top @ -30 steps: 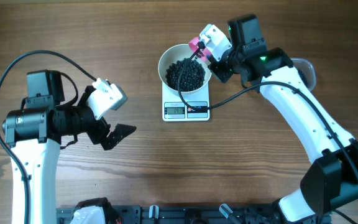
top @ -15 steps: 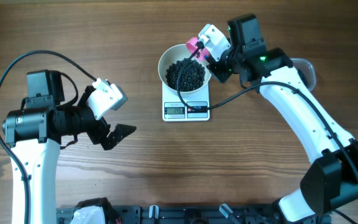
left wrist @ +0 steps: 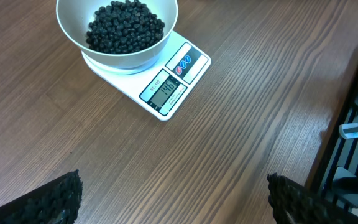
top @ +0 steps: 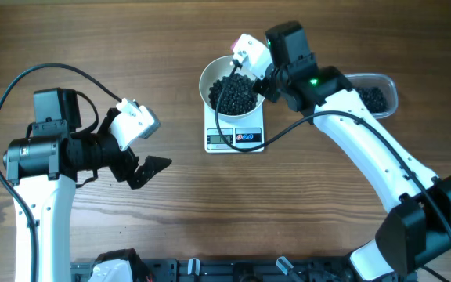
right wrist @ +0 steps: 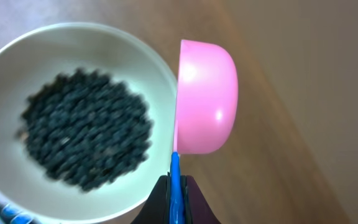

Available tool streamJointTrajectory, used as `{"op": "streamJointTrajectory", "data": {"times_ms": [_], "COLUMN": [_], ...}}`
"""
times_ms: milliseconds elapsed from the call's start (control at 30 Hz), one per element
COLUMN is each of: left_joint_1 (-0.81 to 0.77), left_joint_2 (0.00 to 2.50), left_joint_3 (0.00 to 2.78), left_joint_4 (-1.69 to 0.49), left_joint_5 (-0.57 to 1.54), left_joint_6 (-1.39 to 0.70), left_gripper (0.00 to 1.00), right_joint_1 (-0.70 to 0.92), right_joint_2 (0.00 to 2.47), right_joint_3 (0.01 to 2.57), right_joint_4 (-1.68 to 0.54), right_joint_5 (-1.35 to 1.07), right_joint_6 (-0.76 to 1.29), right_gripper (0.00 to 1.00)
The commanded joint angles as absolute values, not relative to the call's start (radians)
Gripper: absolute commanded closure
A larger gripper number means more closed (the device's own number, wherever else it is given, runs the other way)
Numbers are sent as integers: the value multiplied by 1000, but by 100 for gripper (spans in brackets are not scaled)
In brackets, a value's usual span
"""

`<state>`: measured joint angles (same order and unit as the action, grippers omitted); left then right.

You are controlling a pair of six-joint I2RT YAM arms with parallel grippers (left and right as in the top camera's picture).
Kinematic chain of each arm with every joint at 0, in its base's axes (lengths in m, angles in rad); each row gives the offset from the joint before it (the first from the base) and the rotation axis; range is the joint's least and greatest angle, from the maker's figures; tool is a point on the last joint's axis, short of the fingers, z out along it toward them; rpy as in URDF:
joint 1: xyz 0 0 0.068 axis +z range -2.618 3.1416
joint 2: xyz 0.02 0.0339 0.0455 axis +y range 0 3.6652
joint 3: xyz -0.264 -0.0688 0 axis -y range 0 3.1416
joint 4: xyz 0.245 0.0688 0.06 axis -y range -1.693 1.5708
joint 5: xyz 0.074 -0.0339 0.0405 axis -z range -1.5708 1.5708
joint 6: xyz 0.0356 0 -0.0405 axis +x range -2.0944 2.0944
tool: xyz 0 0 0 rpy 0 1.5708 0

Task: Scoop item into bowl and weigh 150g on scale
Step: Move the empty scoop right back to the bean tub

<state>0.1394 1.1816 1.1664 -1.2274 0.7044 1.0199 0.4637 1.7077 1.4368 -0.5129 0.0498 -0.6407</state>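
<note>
Right end effector [right wrist: 174, 200] grips the pink scoop [right wrist: 207, 99] by its handle at the rim of the bowl [left wrist: 123, 59] on the scale [left wrist: 188, 68]; left end effector [top: 146, 171] gapes empty.

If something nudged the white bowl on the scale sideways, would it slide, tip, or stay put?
The bowl holds a heap of black beads, so it is probably heavy enough to resist a light nudge. Resting loose on the flat scale, it would likely slide rather than tip. A sharp knock might spill the round beads.
</note>
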Motion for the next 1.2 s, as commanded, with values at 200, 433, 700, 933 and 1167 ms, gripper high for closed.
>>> {"op": "streamJointTrajectory", "data": {"times_ms": [200,433,700,933,1167], "left_joint_1": [139,139,139,139,139], "left_joint_2": [1172,1172,1172,1172,1172], "left_joint_3": [1176,1176,1176,1176,1176], "left_joint_4": [-1227,-1227,-1227,-1227,-1227], "left_joint_5": [704,704,704,704,704], "left_joint_6": [1040,1040,1040,1040,1040], "left_gripper": [0,0,0,0,0], "right_joint_1": [230,-55,-60,-60,-59], "right_joint_2": [1443,1483,1656,1723,1790], "right_joint_3": [1519,1510,1510,1507,1479], "right_joint_4": [-608,-1021,-1097,-1094,-1035], "right_joint_5": [91,4,-16,17,38], "right_joint_6": [-385,-334,-330,-333,-333], "right_gripper": [96,96,96,96,96]}}
